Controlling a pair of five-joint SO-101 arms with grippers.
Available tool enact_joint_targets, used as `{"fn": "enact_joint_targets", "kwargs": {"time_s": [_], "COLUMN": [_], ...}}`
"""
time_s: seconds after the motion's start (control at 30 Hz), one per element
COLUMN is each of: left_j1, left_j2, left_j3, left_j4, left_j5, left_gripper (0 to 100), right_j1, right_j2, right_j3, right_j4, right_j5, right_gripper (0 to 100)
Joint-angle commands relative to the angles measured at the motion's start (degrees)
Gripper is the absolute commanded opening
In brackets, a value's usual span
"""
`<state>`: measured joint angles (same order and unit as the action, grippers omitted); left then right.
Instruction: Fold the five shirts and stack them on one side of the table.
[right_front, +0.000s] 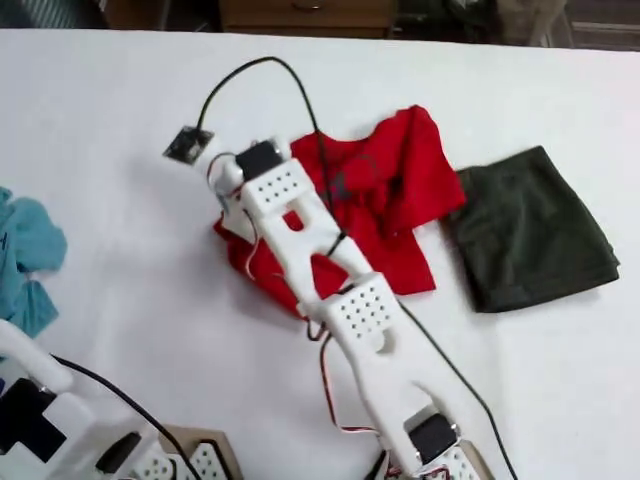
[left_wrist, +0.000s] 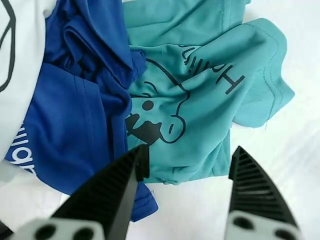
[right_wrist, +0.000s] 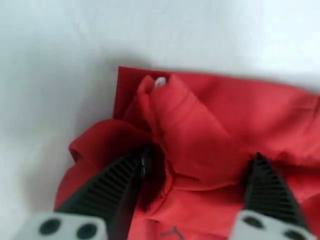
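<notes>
Presently we find right gripper (right_wrist: 201, 159), fingers apart, directly over raised fold of red shirt (right_wrist: 210, 117); left gripper (left_wrist: 190, 152), likewise apart, well away.

A bright white table (right_front: 90, 90) spreads wide; beyond its far edge stands a brown wooden cabinet (right_front: 305, 14).

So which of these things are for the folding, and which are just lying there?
For the job: red shirt, folded dark green shirt, teal shirt, blue shirt, white shirt.
Just lying about: nothing.
</notes>
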<state>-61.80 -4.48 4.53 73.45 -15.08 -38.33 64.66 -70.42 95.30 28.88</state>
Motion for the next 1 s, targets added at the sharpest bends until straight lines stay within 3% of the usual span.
{"fn": "enact_joint_targets", "kwargs": {"time_s": [0.0,0.07,0.3,0.5,0.73,0.97], "left_j1": [-0.35,-0.26,-0.44,-0.44,-0.62,-5.19], "left_j2": [-0.26,-0.26,-0.26,-0.35,-0.44,-0.44], "left_j3": [-0.31,-0.31,-0.31,-0.31,-0.40,-0.57], "left_j4": [0.35,0.44,0.44,0.44,0.44,0.26], "left_j5": [-0.44,-0.44,-0.44,-0.44,-0.44,-0.26], "left_gripper": [28,28,28,28,28,28], "right_j1": [-0.13,-0.04,0.48,-4.00,-5.67,-6.99], "right_j2": [-0.66,-0.66,-0.66,-0.75,-7.08,-16.84], "right_j3": [-2.37,-5.71,-17.49,-25.23,-25.14,-24.88], "right_j4": [-0.04,0.13,1.63,2.33,3.74,3.82], "right_j5": [-0.44,-0.53,-0.53,-0.26,0.00,-0.26], "right_gripper": [14.7,1.5,2.0,2.0,2.0,2.1]}}
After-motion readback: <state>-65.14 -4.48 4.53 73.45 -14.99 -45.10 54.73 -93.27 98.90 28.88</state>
